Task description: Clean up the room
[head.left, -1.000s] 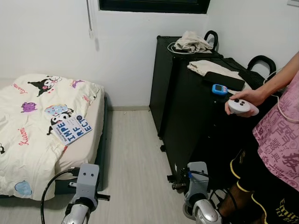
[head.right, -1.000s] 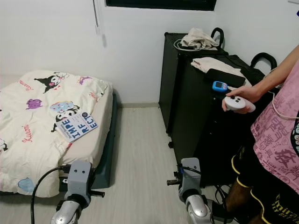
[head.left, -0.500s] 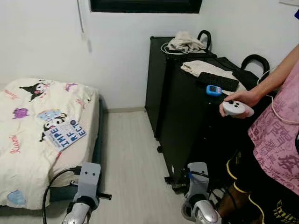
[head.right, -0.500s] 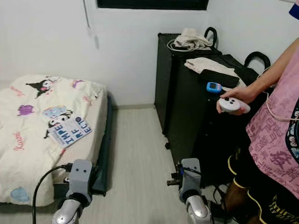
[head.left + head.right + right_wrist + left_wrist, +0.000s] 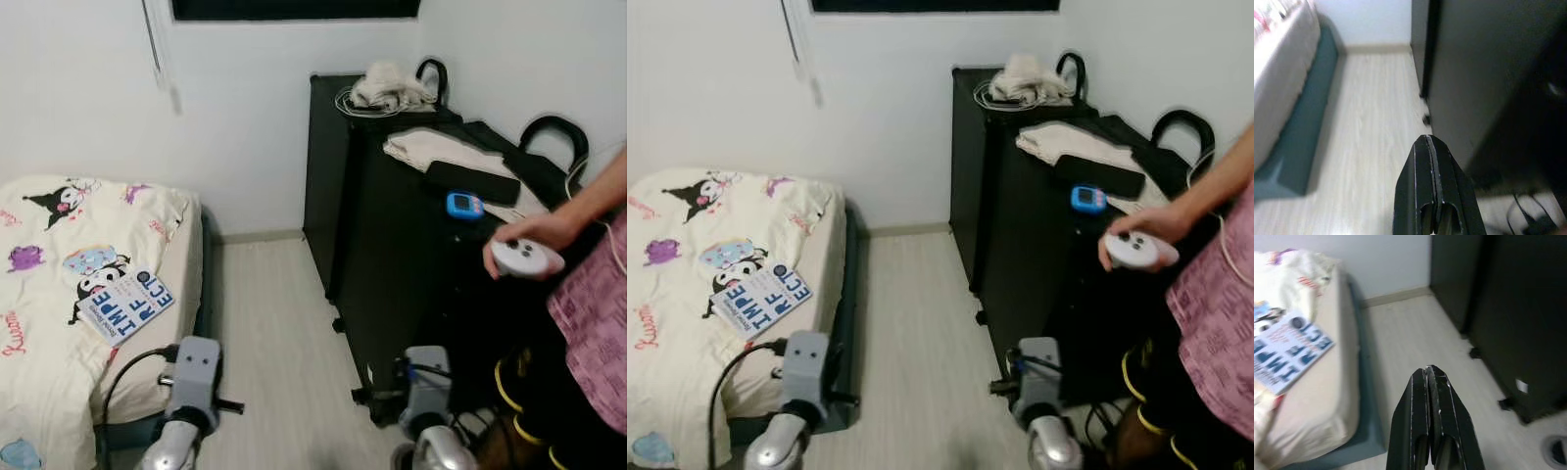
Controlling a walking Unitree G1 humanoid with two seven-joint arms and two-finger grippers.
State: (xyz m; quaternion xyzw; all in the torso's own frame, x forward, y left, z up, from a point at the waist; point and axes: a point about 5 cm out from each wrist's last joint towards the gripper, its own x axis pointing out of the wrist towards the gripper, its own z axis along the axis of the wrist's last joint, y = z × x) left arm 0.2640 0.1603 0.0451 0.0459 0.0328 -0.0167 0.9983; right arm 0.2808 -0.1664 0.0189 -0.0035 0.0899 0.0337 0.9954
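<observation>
Booklet with big blue letters lies flat on the cartoon-print bedspread of the bed, near the bed's floor-side edge. Beside the bed runs pale wood floor, then black cabinets carrying folded cloths and a small blue device. A person's hand holds a white controller. Left hand and right hand hang low, fingers pressed together, holding nothing.

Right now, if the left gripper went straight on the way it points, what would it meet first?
Probably the pale wood floor between the bed and the black cabinet. The left gripper, fingers shut, aims down that strip toward the wall's baseboard; depth is unclear.
</observation>
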